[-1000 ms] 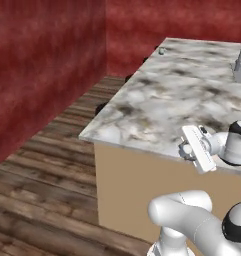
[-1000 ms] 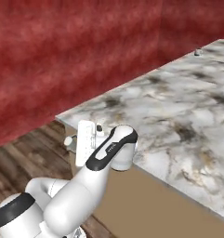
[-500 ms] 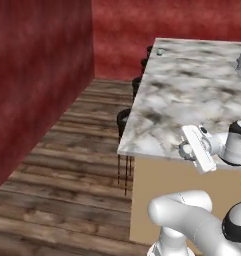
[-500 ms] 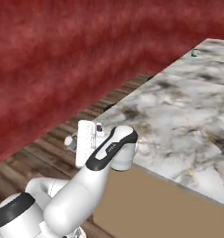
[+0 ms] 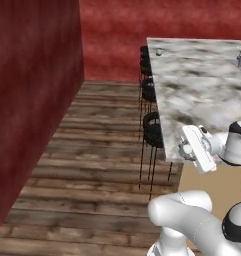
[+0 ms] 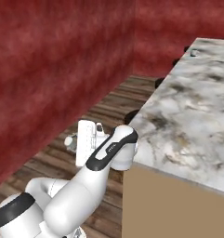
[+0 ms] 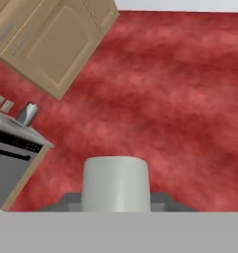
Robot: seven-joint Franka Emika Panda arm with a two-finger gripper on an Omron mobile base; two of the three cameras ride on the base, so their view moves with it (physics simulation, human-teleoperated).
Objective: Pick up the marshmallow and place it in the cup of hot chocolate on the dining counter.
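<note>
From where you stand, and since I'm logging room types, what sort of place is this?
Most likely a home kitchen with a dining area. A large marble-topped counter has black stools along its side, and the hand view shows tan wall cabinets on a red wall above an appliance with a steel front.

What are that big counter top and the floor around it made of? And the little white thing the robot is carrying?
The dining counter top looks like polished marble: white-grey with dark and gold veins, over a plain tan base. The floor looks like dark wood planks, with visible board seams. The marshmallow, seen in the hand view, is a matte off-white cylinder; softness cannot be judged.
</note>
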